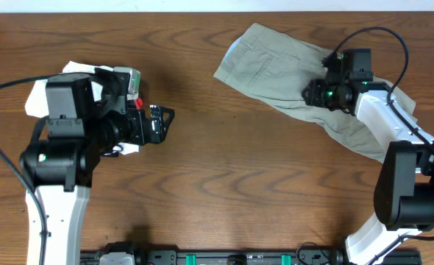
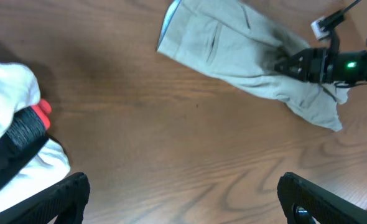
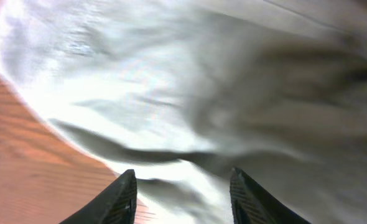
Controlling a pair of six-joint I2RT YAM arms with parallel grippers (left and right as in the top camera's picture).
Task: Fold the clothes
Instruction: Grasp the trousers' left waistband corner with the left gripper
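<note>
Shorts (image 1: pixel 276 70) lie folded in half at the far right of the tabletop (image 1: pixel 224 177). The right gripper (image 3: pixel 182 194) hangs over them, jaws apart above the fabric. The left gripper (image 1: pixel 165 124), jaws wide, hovers beside a white-and-black pile (image 2: pixel 12 93).

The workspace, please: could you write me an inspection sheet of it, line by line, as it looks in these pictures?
Surface: brown wooden table; no spill or damage seen.
Job's things: khaki shorts, folded in half lengthwise, a bit wrinkled, at the far right; the pale blue waistband shows at their left end.
Clutter: pile of white and black garments with a red bit, at the left below the left arm.
Claws: left claw open, holding nothing, above bare wood; right claw open, close over the shorts.
Cables: one black cable runs from the left edge to the left arm; a second cable loops above the right arm.
Surroundings: black rail along the near edge; otherwise nothing seen.
</note>
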